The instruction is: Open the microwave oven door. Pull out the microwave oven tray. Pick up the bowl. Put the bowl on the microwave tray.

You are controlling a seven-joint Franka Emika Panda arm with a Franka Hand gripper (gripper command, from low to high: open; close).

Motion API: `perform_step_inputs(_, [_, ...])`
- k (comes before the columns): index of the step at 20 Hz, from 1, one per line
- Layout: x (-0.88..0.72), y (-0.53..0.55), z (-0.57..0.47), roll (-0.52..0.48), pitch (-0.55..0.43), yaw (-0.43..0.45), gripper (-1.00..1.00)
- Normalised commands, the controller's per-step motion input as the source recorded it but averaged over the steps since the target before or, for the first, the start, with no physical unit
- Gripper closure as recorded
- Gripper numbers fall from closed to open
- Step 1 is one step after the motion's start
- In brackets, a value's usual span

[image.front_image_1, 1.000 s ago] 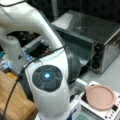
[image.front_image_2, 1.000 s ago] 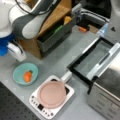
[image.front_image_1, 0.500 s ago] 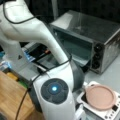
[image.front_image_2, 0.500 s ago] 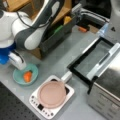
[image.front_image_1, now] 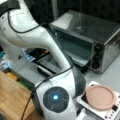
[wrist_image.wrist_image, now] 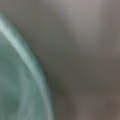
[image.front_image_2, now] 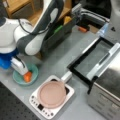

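My gripper (image.front_image_2: 21,68) hangs low over the bowl (image.front_image_2: 25,76) near the desk's (image.front_image_2: 57,53) front-left corner in a front view, its white fingers reaching down to the bowl's rim on the side towards the arm's base; whether they are parted or clamped on the rim I cannot tell. The wrist view shows only the bowl's pale teal rim (wrist_image.wrist_image: 27,65) curving close under the camera, with grey desk beside it.

The bowl is small, round and shallow. I judge it light and rigid, probably smooth-walled and so liable to slip; the thin rim is the one place to take hold, one finger inside and one outside. It holds a small orange object (image.front_image_2: 27,77), lying just beside the fingers, which could shift or spill if the bowl tilts.

Just beside the bowl, towards the desk's front edge, stands a small white appliance (image.front_image_2: 51,100) carrying a flat pink disc (image.front_image_2: 52,93) with a white handle.

Further out, at the desk's right side, the microwave oven (image.front_image_1: 100,32) stands with the microwave oven door (image.front_image_2: 110,60) folded down. The microwave oven tray (image.front_image_2: 92,58) appears drawn out over the door as a dark rectangular frame, and I see nothing lying on it. In a front view the oven cavity (image.front_image_1: 75,48) stands open, beside three black knobs (image.front_image_1: 97,55).
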Motion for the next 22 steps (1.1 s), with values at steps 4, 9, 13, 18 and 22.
perform_step_inputs(4, [0.06, -0.09, -0.02, 0.190, -0.068, -0.057, -1.00])
perform_step_inputs(9, [0.04, -0.05, -0.01, 0.208, -0.087, -0.077, 1.00])
perform_step_inputs(13, [0.01, 0.00, -0.06, 0.212, -0.116, -0.094, 1.00])
perform_step_inputs(18, [0.00, -0.01, -0.07, 0.195, -0.144, -0.113, 1.00])
perform_step_inputs(22, [0.00, 0.00, -0.07, 0.182, -0.180, -0.124, 1.00])
